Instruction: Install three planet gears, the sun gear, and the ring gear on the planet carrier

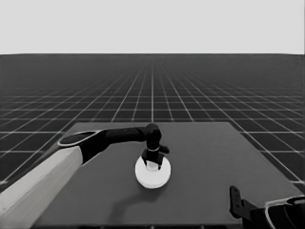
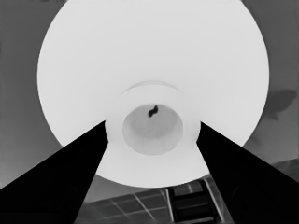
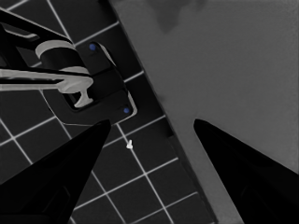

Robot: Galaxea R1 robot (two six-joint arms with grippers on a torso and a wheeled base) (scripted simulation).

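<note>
The only round part in sight is the larger round part (image 1: 152,179), the ring gear, a thick white disc at the middle of the table. My left gripper (image 1: 152,162) points straight down over its centre. In the left wrist view the disc (image 2: 140,56) fills the picture, and the left gripper (image 2: 153,123) is shut on its raised hub with the small hole, one finger pressing each side. The smaller round part and the planet gears are hidden. My right gripper (image 1: 234,195) is parked at the lower right corner, open and holding nothing (image 3: 152,122).
The table's near edge (image 3: 182,140) runs through the right wrist view, with the floor grid beyond it. A tiny white speck (image 3: 130,144) shows over the floor there. Dark machinery with blue lights (image 3: 93,84) sits past that edge.
</note>
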